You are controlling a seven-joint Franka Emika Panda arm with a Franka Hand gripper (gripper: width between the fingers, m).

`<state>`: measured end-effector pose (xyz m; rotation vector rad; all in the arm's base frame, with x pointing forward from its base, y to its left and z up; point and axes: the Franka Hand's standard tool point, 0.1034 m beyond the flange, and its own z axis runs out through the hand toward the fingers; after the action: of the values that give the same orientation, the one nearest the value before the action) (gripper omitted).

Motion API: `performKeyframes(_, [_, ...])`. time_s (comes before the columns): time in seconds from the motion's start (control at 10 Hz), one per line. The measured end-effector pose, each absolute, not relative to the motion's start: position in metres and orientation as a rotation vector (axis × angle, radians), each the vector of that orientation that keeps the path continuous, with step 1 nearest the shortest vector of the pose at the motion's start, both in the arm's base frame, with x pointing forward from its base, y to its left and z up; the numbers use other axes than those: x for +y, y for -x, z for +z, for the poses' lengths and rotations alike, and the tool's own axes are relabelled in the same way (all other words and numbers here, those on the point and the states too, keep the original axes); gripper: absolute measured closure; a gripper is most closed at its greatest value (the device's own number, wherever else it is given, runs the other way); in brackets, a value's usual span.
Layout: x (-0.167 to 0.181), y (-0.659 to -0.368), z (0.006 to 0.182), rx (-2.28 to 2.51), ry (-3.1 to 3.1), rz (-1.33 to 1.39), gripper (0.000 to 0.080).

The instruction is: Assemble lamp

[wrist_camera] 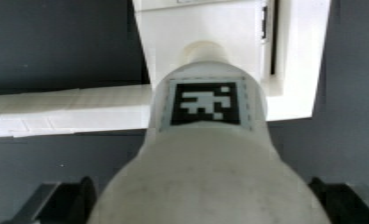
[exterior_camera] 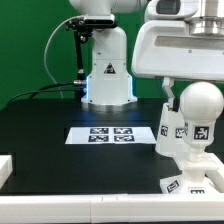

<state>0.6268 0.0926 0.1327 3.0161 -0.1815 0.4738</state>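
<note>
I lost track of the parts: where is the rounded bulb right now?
The bulb is at the exterior view's right, upright, just right of the marker board and near the front edge of the table.

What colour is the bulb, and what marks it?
The bulb is white with a black-and-white square tag; the wrist view shows it best.

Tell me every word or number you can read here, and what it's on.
No words or numbers can be read.
Square tags on the bulb, base and marker board: black-and-white patterns only, no text.
Triangle sign on the pedestal: too small to read.
</note>
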Motion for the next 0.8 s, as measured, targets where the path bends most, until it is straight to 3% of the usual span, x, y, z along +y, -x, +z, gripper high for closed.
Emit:
performKeyframes(0.4, [0.095,-0.624,0.116,-0.165,-3.015,0.462,0.0223])
performKeyframes(0.8, [0.100,-0.625,0.115,-0.162,-3.013,0.486,0.0223])
